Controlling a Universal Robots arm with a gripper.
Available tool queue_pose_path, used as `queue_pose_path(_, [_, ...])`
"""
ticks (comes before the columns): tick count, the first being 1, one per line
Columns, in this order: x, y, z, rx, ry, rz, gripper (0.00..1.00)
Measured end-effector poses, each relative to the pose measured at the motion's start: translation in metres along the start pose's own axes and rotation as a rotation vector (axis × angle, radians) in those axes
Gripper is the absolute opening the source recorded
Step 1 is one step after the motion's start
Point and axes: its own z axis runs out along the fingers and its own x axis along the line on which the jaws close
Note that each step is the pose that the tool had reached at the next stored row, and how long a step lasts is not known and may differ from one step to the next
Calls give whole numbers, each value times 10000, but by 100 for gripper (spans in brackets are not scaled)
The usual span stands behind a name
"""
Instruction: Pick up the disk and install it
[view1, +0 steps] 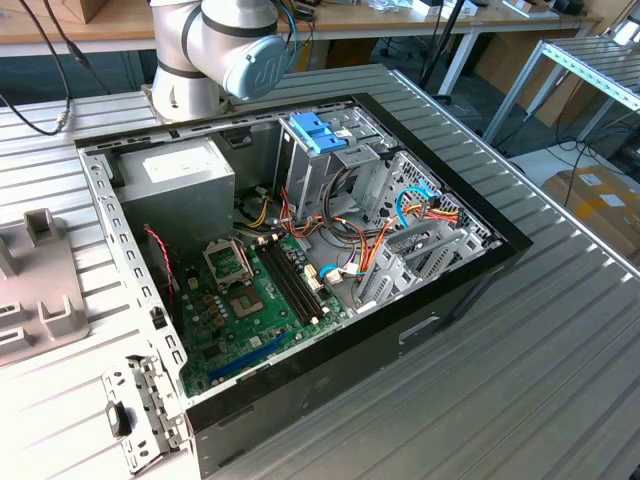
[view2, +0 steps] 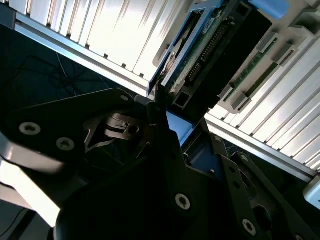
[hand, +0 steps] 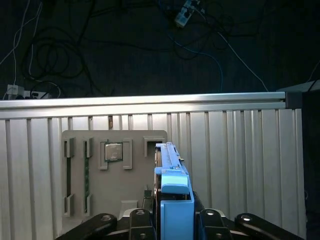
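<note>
The disk (hand: 167, 159) stands on edge, a silver-grey slab with a light-blue plastic tab (hand: 175, 186) along its side. My gripper (hand: 174, 222) is shut on it, with a black finger link on each side of the blue part. In the second wrist view the disk (view2: 210, 50) shows its green circuit board and black connector, and the gripper (view2: 167, 112) presses against its edge. It hangs over the ribbed table beside the grey fixture tray (hand: 135, 180).
The fixture tray holds two memory sticks (hand: 86, 175) and a chip (hand: 113, 151). In the exterior view the open computer case (view1: 480, 290) lies on the table, with its drive cage with light-blue handles (view1: 320, 135), power-supply box (view1: 185, 180) and motherboard (view1: 240, 310). The table's edge rail (hand: 150, 102) borders a dark floor with cables.
</note>
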Motion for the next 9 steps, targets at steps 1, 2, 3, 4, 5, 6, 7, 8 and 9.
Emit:
queue_pose_path(1, [-1, 0, -10, 0, 0, 0, 37])
queue_pose_path(2, [-2, 0, -26, -1, 0, 0, 37])
queue_pose_path(3, [-3, 1, -37, -1, 0, 0, 37])
queue_pose_path(4, [-3, 1, -47, 0, 0, 0, 37])
queue_pose_path(5, [-4, 1, -63, 0, 0, 0, 37])
queue_pose_path(6, [-5, 1, -73, 0, 0, 0, 37])
queue_pose_path(7, [-6, 1, -83, -1, 0, 0, 37])
queue_pose_path(8, [-7, 2, -103, 0, 0, 0, 37])
queue_pose_path(9, [-8, 2, -121, 0, 0, 0, 37])
